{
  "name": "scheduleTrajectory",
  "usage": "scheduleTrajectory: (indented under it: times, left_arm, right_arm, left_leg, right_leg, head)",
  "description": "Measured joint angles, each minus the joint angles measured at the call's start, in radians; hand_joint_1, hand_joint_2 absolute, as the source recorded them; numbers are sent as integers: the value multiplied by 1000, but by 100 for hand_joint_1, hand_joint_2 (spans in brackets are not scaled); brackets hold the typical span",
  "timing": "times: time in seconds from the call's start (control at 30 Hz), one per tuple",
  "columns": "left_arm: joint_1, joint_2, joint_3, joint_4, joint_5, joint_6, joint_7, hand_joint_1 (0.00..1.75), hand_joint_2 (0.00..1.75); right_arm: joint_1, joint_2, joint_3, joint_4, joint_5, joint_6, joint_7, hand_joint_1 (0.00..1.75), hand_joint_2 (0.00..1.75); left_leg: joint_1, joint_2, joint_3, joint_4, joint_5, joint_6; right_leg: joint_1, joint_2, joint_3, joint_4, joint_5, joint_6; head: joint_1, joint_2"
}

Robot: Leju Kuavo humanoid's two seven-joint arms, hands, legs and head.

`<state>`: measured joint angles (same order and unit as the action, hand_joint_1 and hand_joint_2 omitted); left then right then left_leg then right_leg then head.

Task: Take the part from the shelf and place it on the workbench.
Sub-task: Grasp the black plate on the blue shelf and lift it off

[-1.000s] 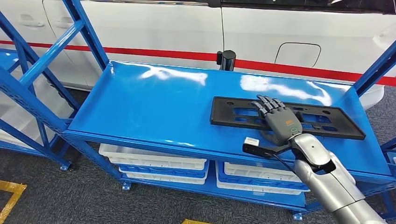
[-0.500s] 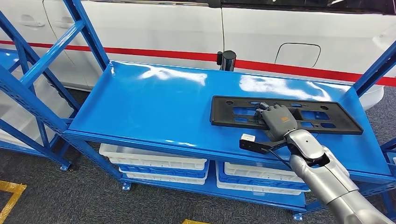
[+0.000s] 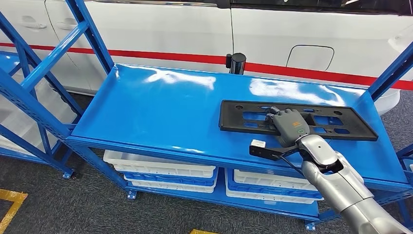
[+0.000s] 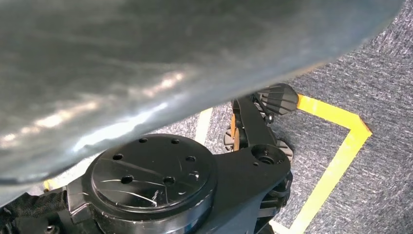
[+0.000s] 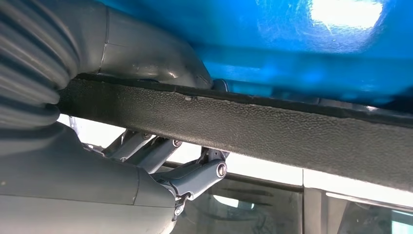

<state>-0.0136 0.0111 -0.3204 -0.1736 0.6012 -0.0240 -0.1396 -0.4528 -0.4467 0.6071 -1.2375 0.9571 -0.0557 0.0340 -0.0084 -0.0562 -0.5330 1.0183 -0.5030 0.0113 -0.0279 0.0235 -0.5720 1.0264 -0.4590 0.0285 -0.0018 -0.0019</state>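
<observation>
So the right hand [image 3: 288, 127] is down on the near edge of the flat black part [image 3: 297, 119], fingers curled over it so it looks gripped; the part lies toward the right end of the glossy blue shelf [image 3: 160, 112]. White bins [image 3: 160, 170] sit on the level underneath; a white car with a red stripe [image 3: 195, 29] is parked right behind the rack; grey carpet with yellow tape [image 3: 9, 204] runs below.

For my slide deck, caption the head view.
Right hand grips black part on blue shelf.
</observation>
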Motion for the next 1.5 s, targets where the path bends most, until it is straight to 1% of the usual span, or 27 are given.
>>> scheduleTrajectory:
  times: [0.23,0.33,0.43,0.5,0.6,0.67,0.77,0.8,0.87,0.9,0.93,0.97,1.0,1.03,1.07,1.1,1.13,1.17,1.2,1.23,1.27,1.33,1.37,1.4,1.43,1.47,1.5]
  left_arm:
    - [0,0,0,0,7,-1,-1,0,0]
    - [1,0,0,0,17,-1,-4,0,0]
    - [4,0,1,1,26,4,-9,0,0]
    - [7,-1,2,1,33,16,-15,0,0]
    - [14,-4,5,3,39,35,-30,0,0]
    - [16,-7,7,5,40,39,-35,0,0]
    - [17,-9,7,6,41,39,-37,0,0]
    - [17,-10,7,6,41,39,-36,0,0]
    - [17,-11,7,7,42,39,-36,0,0]
    - [16,-13,7,7,42,39,-36,0,0]
    - [16,-14,7,7,42,39,-36,0,0]
    - [16,-16,7,7,42,39,-35,0,0]
    - [16,-16,7,7,43,39,-35,0,0]
    - [16,-17,7,7,45,39,-35,0,0]
    - [16,-18,7,7,46,39,-35,0,0]
    - [16,-19,7,7,47,39,-35,0,0]
    - [16,-21,7,7,48,39,-35,0,0]
    - [16,-22,7,7,48,39,-35,0,0]
    - [16,-23,7,7,48,38,-36,0,0]
    - [16,-23,7,7,48,38,-36,0,0]
    - [16,-24,7,8,48,37,-37,0,0]
    - [15,-24,7,8,49,36,-38,0,0]
    - [15,-24,7,8,49,35,-38,0,0]
    - [15,-24,7,8,49,35,-39,0,0]
    - [15,-25,7,8,50,34,-40,0,0]
    - [15,-25,7,8,50,34,-40,0,0]
    - [15,-26,7,8,50,34,-40,0,0]
  right_arm:
    - [3,-2,1,1,-12,-13,11,175,175]
    - [28,-6,-10,-14,-21,-66,25,175,175]
    - [80,-11,-41,-60,-22,-150,26,175,175]
    - [136,-12,-73,-125,-28,-239,-10,175,175]
    - [241,-7,-135,-314,17,-392,-82,175,175]
    - [285,2,-158,-427,65,-415,-82,175,175]
    - [324,8,-175,-510,93,-417,-77,175,175]
    - [332,10,-179,-528,96,-419,-78,175,175]
    - [344,12,-186,-555,99,-421,-81,175,175]
    - [348,12,-190,-566,100,-422,-81,175,175]
    - [351,12,-194,-574,101,-423,-81,175,175]
    - [353,12,-198,-579,101,-424,-82,175,175]
    - [356,13,-200,-583,102,-425,-82,175,175]
    - [359,13,-202,-585,102,-425,-82,175,175]
    - [363,13,-203,-586,102,-425,-82,175,175]
    - [367,13,-204,-587,102,-426,-82,175,175]
    - [369,13,-204,-589,102,-426,-82,175,175]
    - [370,13,-205,-591,102,-428,-82,175,175]
    - [369,14,-205,-593,103,-429,-83,175,175]
    - [368,15,-205,-596,104,-431,-84,175,175]
    - [366,16,-204,-599,106,-432,-84,175,175]
    - [361,20,-200,-603,110,-433,-83,175,175]
    - [359,21,-197,-607,112,-434,-83,175,175]
    - [357,23,-194,-611,114,-435,-83,175,175]
    - [356,24,-191,-616,117,-436,-84,175,175]
    - [354,26,-188,-620,121,-437,-84,175,175]
    - [352,28,-184,-624,124,-437,-84,175,175]
  left_leg:
    - [0,0,1,0,0,0]
    - [0,-1,1,0,0,0]
    - [0,-1,-1,1,0,0]
    - [-2,-2,-3,3,-1,1]
    - [-3,-3,-6,4,-3,4]
    - [-3,-1,-6,6,-5,7]
    - [-6,-1,-10,11,-7,12]
    - [-7,-1,-11,12,-7,15]
    - [-5,2,-5,0,1,26]
    - [-2,4,2,-9,8,34]
    - [2,7,8,-18,15,40]
    - [5,9,12,-23,19,44]
    - [6,10,11,-24,20,46]
    - [6,11,11,-23,21,46]
    - [7,11,11,-23,21,45]
    - [9,11,11,-22,21,44]
    - [11,10,12,-21,21,42]
    - [12,9,12,-19,19,39]
    - [12,7,10,-17,16,34]
    - [11,4,8,-14,13,28]
    - [10,2,6,-11,11,22]
    - [8,-3,1,-7,11,11]
    - [10,-3,0,-3,8,6]
    - [11,4,-4,8,-3,1]
    - [13,15,-14,35,-26,-3]
    - [14,28,-33,84,-61,-7]
    - [15,39,-59,148,-101,-10]
  right_leg:
    - [0,0,1,0,0,0]
    - [0,-1,1,0,0,0]
    - [-1,-1,0,0,0,0]
    - [-2,-2,-1,-1,0,1]
    - [-4,-3,-3,-1,0,1]
    - [-4,-1,-3,-1,0,2]
    - [-6,-1,-3,-2,0,7]
    - [-7,-1,-3,-4,2,11]
    - [-6,-1,-4,-7,4,18]
    - [-4,-4,-12,6,-4,19]
    - [-2,-7,-28,37,-19,17]
    - [-1,-10,-53,86,-41,13]
    - [0,-11,-88,153,-67,10]
    - [0,-11,-120,216,-85,10]
    - [-1,-11,-143,256,-92,15]
    - [-2,-12,-150,263,-83,24]
    - [-4,-12,-135,225,-59,35]
    - [-7,-13,-104,156,-26,47]
    - [-8,-12,-67,86,0,53]
    - [-8,-9,-40,34,20,52]
    - [-7,-6,-24,4,29,47]
    - [-5,-4,-24,-2,30,32]
    - [-7,-7,-25,-5,29,26]
    - [-9,-11,-26,-5,30,19]
    - [-10,-15,-27,-7,32,10]
    - [-9,-19,-29,-8,35,1]
    - [-7,-23,-32,-8,37,-6]
  head:
    - [0,0]
    - [0,0]
    - [0,0]
    - [0,0]
    - [0,0]
    - [-1,0]
    - [0,0]
    - [0,0]
    - [0,0]
    - [1,0]
    - [2,0]
    - [4,0]
    - [5,0]
    - [5,0]
    - [5,0]
    - [5,0]
    - [5,0]
    - [5,0]
    - [7,0]
    - [8,0]
    - [8,0]
    - [7,0]
    - [6,0]
    - [5,0]
    - [4,0]
    - [2,0]
    - [1,0]
